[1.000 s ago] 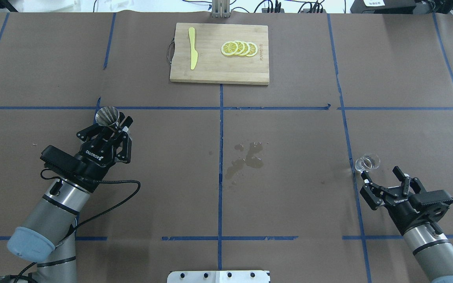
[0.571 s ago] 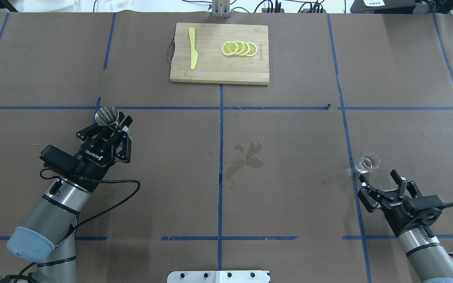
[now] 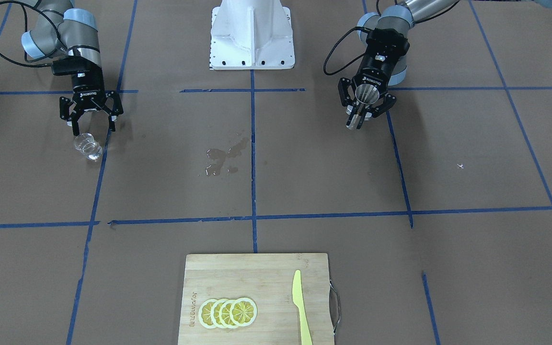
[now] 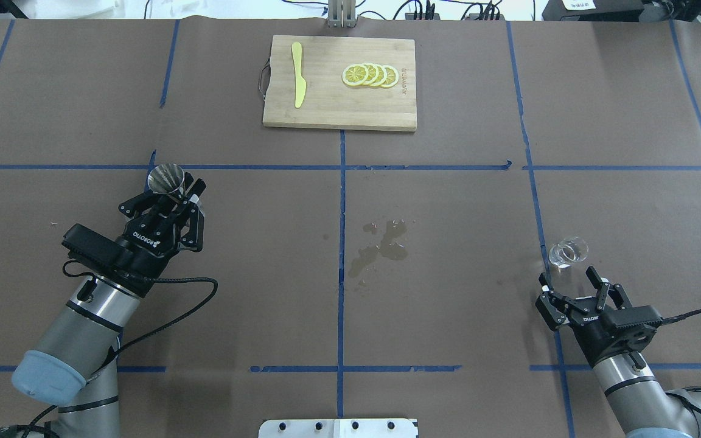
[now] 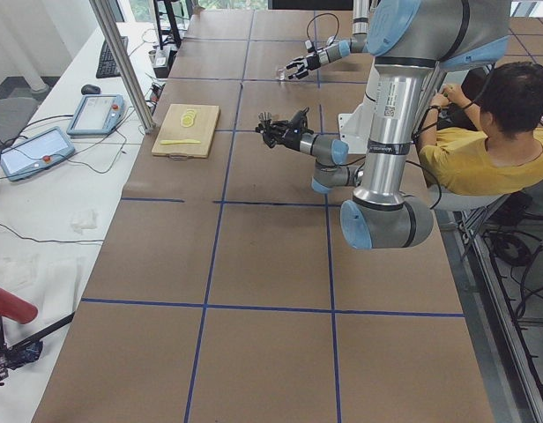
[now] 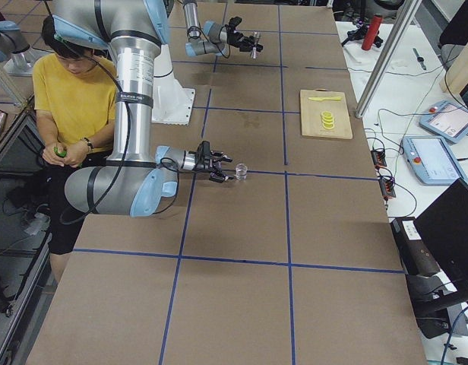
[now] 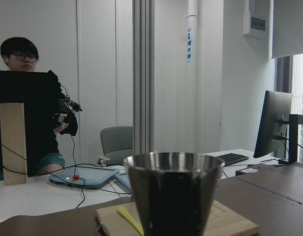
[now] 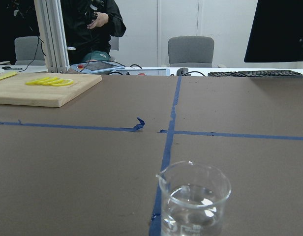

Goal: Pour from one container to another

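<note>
Over the last second the right gripper [image 4: 568, 278] has lowered toward the desk, its fingers spread wide and empty. The glass cup [image 4: 568, 252] now stands upright and alone on the desk [image 4: 448, 304], just ahead of the fingertips, by a blue tape line. The left gripper [image 4: 175, 193] has not moved: it stays clamped on the jigger [image 4: 165, 178], held upright with its mouth up. I read this as the cup set down after a pour, or a descent before a fresh approach; I cannot tell which. A wet puddle [image 4: 381, 246] lies mid-desk between the arms. The cup sits well inside the desk's edges, and the cutting board [image 4: 339, 83] lies well apart at the far side, so both arms have open room to swing inward.
</note>
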